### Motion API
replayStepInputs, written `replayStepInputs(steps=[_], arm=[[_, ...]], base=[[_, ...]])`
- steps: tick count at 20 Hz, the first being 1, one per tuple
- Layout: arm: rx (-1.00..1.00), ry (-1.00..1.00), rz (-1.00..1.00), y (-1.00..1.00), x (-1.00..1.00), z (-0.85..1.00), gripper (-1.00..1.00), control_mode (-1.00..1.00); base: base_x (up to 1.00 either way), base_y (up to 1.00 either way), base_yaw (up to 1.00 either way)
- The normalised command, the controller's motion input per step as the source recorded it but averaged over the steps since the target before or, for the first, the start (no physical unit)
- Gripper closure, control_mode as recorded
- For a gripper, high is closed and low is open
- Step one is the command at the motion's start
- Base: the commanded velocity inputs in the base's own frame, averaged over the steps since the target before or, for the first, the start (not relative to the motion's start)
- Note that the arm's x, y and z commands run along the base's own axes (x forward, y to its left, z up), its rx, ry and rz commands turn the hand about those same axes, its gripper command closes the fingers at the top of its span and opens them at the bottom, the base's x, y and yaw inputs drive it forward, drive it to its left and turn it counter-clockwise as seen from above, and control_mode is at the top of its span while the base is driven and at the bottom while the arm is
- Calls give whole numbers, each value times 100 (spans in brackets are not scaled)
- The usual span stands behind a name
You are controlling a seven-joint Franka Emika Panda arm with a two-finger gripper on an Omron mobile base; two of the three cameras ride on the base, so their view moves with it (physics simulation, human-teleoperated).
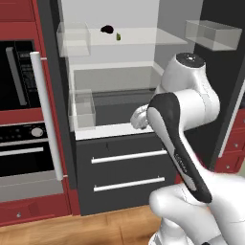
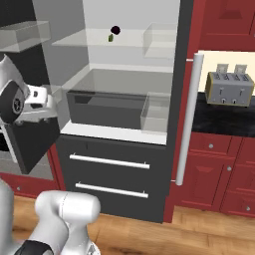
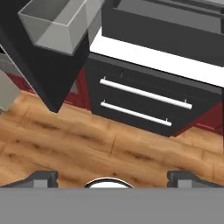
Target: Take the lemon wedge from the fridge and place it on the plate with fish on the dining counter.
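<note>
At the top centre of your left base view, the lemon wedge (image 1: 118, 36) sits on the upper white shelf (image 1: 143, 36) inside the open fridge (image 1: 124, 162), just right of a small dark roundish lump (image 1: 107, 29) and apart from it. In your right base view the same wedge (image 2: 110, 38) lies in the upper middle of the frame, just below and left of the lump (image 2: 115, 30). Clear bins (image 1: 81, 109) stand at the left side of the fridge interior in the left base view, and another clear bin (image 1: 213, 34) hangs on the open door at the upper right. Below the white interior you see two dark drawers (image 1: 128, 170) with pale bar handles.

Your arm's white elbow fills the right half of the left base view; the wrist shows at the left edge of the right base view, level with the dark crisper drawer (image 2: 107, 109). In the hand view the fingers (image 3: 46, 178) stand wide apart at the bottom corners, released, with nothing between them, looking down on the wooden floor (image 3: 65, 140) and the fridge drawers. A toaster (image 2: 229, 88) stands on the black bench (image 2: 224, 119) at the right of the right base view.
</note>
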Motion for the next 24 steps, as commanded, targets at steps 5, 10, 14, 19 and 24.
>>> replayStepInputs(steps=[5, 10, 14, 19, 24], arm=[[-23, -37, -21, -99, -53, 8, -100, -100], [1, -23, 0, -18, -6, 0, -100, -100], [8, -8, 0, -16, -10, 15, -100, -100], [17, -11, 0, -13, -4, 10, -100, -100], [12, -2, 0, 0, 47, 10, -100, -100]], base=[[0, 0, 0], [0, 0, 0], [0, 0, 0], [0, 0, 0], [0, 0, 0]])
